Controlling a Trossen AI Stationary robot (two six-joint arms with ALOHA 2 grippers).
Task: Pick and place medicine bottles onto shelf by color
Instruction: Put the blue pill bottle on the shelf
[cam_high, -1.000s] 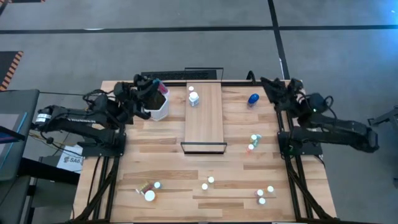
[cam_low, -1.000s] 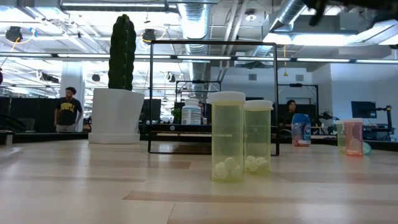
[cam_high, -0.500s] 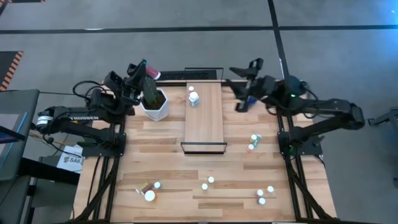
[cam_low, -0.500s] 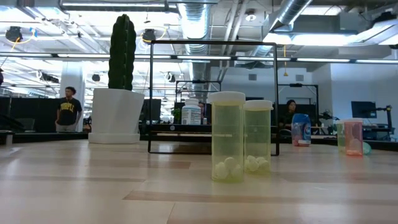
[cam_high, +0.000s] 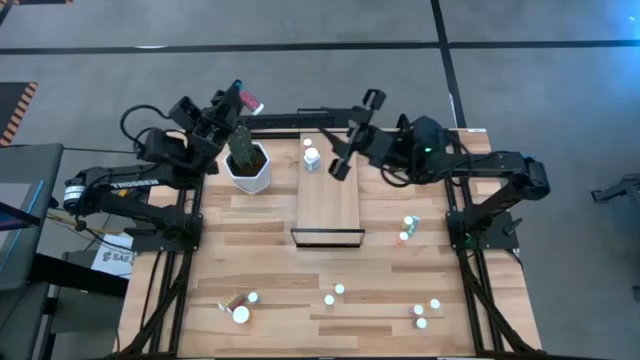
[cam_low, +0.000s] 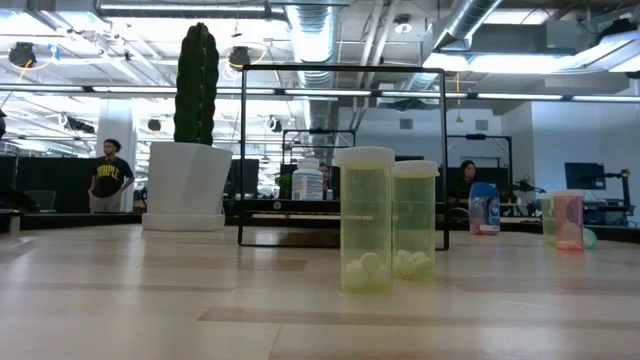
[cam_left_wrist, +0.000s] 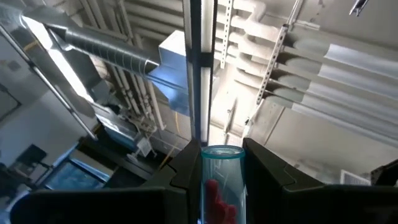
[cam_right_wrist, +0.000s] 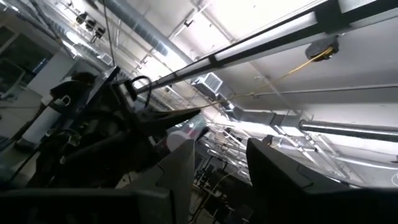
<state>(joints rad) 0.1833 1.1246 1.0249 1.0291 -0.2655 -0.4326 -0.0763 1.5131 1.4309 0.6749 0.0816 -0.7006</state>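
**Ana:** Bottles first, nearest ones first. How many do you count?

**Ben:** From above, three at the near left of the table (cam_high: 260, 250), one of them on its side. A middle pair (cam_high: 334, 294) stands beside them, then a trio (cam_high: 425, 312) at the near right. Farther back on the right stand a green bottle (cam_high: 410, 222) and an orange bottle (cam_high: 404, 237), side by side.

**Ana:** And on the shelf (cam_high: 335, 200)?

**Ben:** Two white bottles (cam_high: 311, 153) at its far end. The blue bottle (cam_low: 484, 208) shows only from table height. Add the one being carried and I make it about fourteen bottles, one shelf and one cactus pot (cam_high: 248, 170).

**Ana:** Who carries it?

**Ben:** The left gripper (cam_high: 243, 100), raised above the cactus at the far left. Its fingers are clamped on a red-filled bottle (cam_left_wrist: 221, 186), pointing up at the ceiling.

**Ana:** And the right gripper (cam_high: 352, 133)?

**Ben:** It hangs over the shelf's far end, fingers spread, nothing between them.

**Ana:** So how should the placing go?

**Ben:** I'd bring the bottle upright and come in clear of the cactus. It should go on bare board, apart from the white two. The right arm crowds that end, so one arm should give way.
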